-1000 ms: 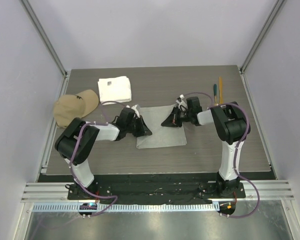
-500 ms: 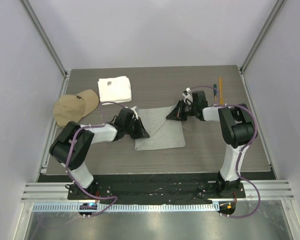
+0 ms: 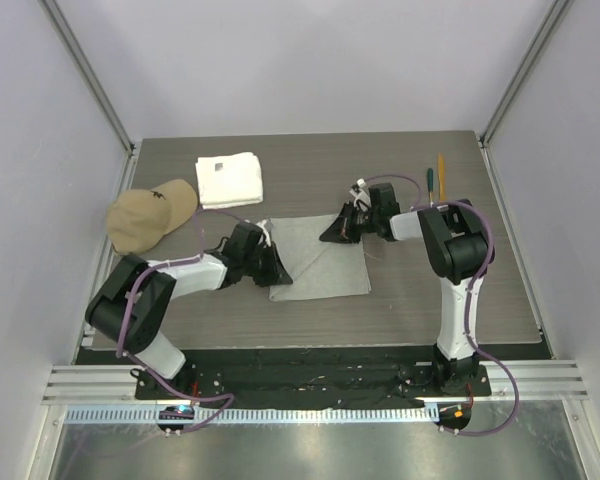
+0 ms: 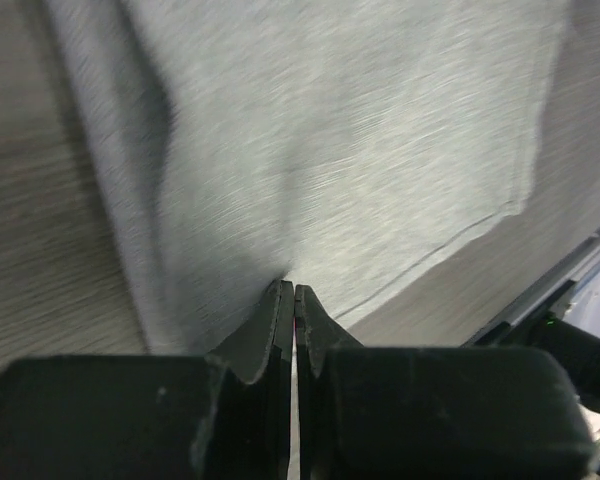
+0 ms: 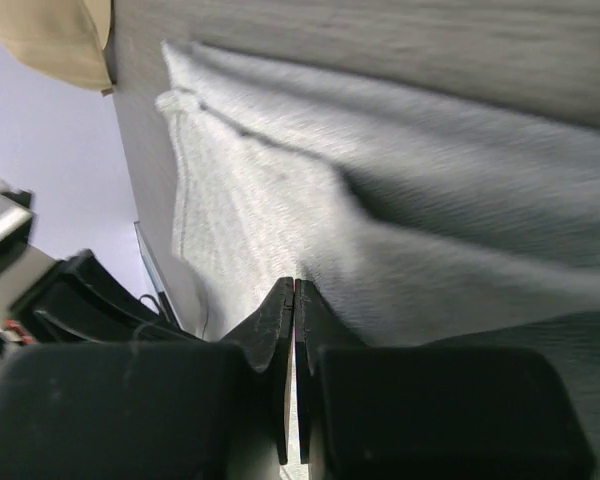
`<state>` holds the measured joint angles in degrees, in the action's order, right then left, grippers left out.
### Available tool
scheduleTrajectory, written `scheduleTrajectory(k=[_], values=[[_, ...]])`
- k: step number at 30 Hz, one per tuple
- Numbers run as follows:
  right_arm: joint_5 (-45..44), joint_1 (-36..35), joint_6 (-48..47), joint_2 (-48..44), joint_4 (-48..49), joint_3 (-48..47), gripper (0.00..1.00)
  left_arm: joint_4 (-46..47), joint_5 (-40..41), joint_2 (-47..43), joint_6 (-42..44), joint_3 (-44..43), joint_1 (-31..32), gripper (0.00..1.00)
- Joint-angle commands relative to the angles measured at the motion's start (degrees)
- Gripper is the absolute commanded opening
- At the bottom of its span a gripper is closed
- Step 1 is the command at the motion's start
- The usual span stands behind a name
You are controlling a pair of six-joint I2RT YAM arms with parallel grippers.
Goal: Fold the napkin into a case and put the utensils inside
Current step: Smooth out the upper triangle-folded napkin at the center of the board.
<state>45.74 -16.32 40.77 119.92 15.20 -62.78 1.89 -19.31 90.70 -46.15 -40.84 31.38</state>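
Napkin (image 3: 325,262) is laid flat at mid-counter (image 3: 310,165), between the two arms, not yet folded into a case.
- Most of the grey cloth is spread as one flat sheet. Its far right part is drawn up and inward, so a fold line runs on a diagonal in the top view.
- Left fingers (image 3: 277,272) are set low at the napkin's left edge. In the left wrist view they are pressed together with only a hairline seam between them, and the cloth is puckered into the tips (image 4: 285,300). A thin pinch of napkin is gripped.
- Right fingers (image 3: 332,233) are set on the diagonal fold, inward of the far right corner. In the right wrist view they are also closed to a hairline, with a fold of the cloth pulled up into the tips (image 5: 283,295). The napkin is gripped here too.
- Utensils are left on the counter at the far right, well apart from the napkin. A teal-handled piece (image 3: 430,181) and an orange-yellow stick (image 3: 441,170) are laid side by side, pointing away from the arms. A third piece cannot be made out.
- White towel (image 3: 229,179) is folded square at far left.
- Tan cap (image 3: 152,214) is placed just beside it, at the left edge of the counter. Neither is touched by an arm.
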Motion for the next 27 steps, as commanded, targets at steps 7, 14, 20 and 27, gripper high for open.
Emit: scheduleTrajectory(k=[7, 14, 20, 27], values=[[2.0, 6.4, -3.1, 4.8, 0.1, -5.4, 0.07, 7.8, 0.7, 2.9, -1.9, 10.1, -0.1, 0.03], [2.4, 8.6, -4.8, 6.5, -3.2, -10.2, 0.07, 7.8, 0.4, 1.8, -1.8, 10.4, -0.1, 0.03], [2.8, 8.5, -4.9, 3.8, -6.8, -12.3, 0.11, 1.3, 0.4, -2.2, 1.1, 6.1, -0.1, 0.06], [-6.2, 7.0, -13.5, -6.2, -22.7, -12.2, 0.32, -10.7, -0.1, -10.2, 2.9, -3.5, -0.1, 0.27]])
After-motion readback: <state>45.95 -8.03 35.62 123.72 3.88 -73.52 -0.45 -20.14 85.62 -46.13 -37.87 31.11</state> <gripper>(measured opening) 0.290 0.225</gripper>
